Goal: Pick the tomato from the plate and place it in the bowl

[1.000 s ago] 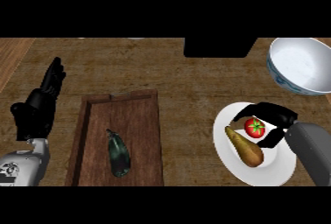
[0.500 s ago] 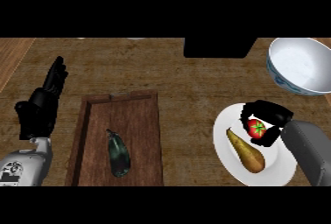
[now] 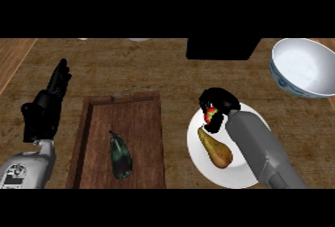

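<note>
Grasping is judged to be the step in hand: the black right hand (image 3: 219,104), at the end of a grey forearm, is curled over the small red tomato with a green stalk (image 3: 211,116), of which only a sliver is seen beneath the fingers. The tomato is located at the upper left part of the round white plate (image 3: 203,159); whether it is touching the plate or just lifted clear cannot be told. A brownish-yellow pear (image 3: 216,149) is recorded on the same plate, just below the tomato. The white ceramic bowl with blue rim markings (image 3: 302,66) is entered at the upper right, apart from the plate. The black left hand (image 3: 47,104) is noted near the left edge, fingers straight and upward, resting and holding nothing. A long wooden tray (image 3: 141,133) is listed between the hands, with a dark green aubergine-like vegetable (image 3: 119,154) lying in it. For the next move, a lift clear of the plate and a carry up and to the right toward the bowl would be called for, with release over its opening.
</note>
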### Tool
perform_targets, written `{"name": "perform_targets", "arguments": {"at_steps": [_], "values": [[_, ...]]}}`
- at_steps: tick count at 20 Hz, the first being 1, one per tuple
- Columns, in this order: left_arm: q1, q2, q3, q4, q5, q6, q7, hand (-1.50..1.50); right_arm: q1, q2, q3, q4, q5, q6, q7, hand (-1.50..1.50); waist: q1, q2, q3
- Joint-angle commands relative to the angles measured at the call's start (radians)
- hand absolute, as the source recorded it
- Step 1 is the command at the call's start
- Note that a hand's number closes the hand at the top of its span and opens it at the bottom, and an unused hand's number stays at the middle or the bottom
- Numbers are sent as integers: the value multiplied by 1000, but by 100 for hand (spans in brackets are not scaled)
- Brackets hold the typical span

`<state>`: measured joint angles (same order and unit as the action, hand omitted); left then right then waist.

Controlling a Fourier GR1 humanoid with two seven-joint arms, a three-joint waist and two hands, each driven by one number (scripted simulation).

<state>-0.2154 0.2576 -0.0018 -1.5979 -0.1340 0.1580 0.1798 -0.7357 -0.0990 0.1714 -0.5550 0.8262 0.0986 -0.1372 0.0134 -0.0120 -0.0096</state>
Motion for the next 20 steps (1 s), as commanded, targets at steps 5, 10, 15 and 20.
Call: {"name": "perform_targets", "arguments": {"at_steps": [5,10,15,20], "values": [[-22,-5,12,4,25,-18,1,0,-31,97,77,-255,-214,-229,394,150,13,2,10],[-13,0,24,52,1,-3,-21,0,-33,98,118,-505,-237,-376,566,150,-27,-3,9],[34,12,38,-35,15,-13,11,0,34,65,130,-685,-49,-425,797,150,-32,-1,9],[61,-5,25,-31,-5,-10,-16,0,15,-27,43,-815,-10,-364,896,150,-20,7,9]]}}
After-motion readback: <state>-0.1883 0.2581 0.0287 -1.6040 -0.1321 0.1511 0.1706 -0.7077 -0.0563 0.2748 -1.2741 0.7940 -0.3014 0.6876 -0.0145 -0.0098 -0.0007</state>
